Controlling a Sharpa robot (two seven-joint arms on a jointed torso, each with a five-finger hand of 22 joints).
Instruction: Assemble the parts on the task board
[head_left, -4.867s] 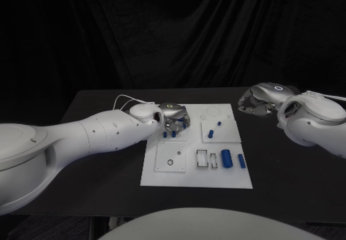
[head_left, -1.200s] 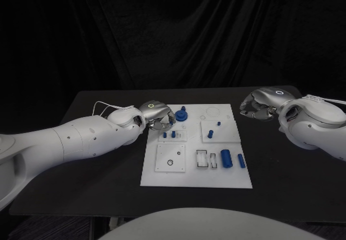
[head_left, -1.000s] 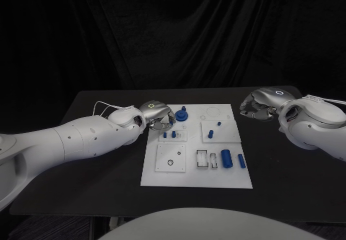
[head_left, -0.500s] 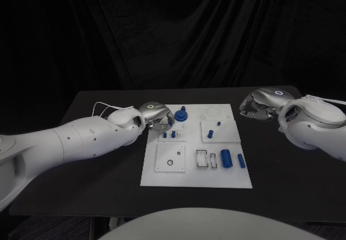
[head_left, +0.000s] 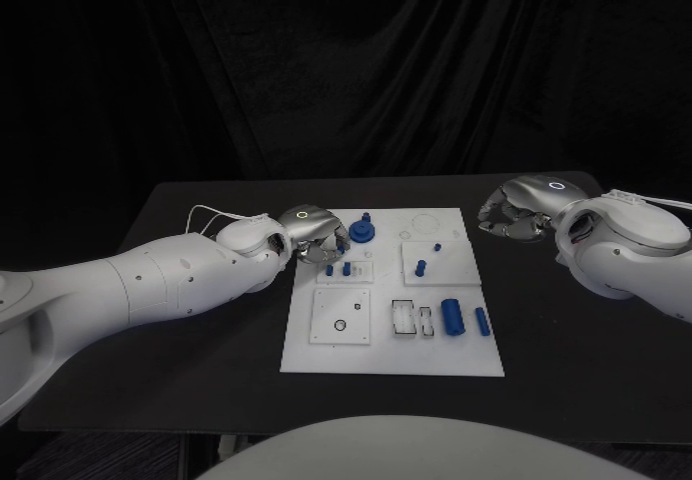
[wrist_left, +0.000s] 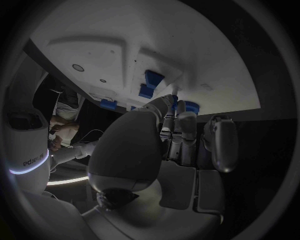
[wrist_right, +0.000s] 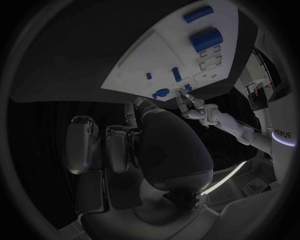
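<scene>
Both arms are glossy white with rounded shells. Each silver hand (head_left: 315, 232) (head_left: 516, 208) bears a small glowing ring. A thin white cable (head_left: 206, 212) loops at the left wrist.

**Black table before a black drape**

A black table (head_left: 188, 390) with a matt top fills the lower part of the head view. Behind its far edge hangs a black curtain (head_left: 346, 90) in soft vertical folds, covering the whole back wall. The light is dim overall.

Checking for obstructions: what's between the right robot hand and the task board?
Bare black table separates the right robot hand from the task board in the head view.
</scene>
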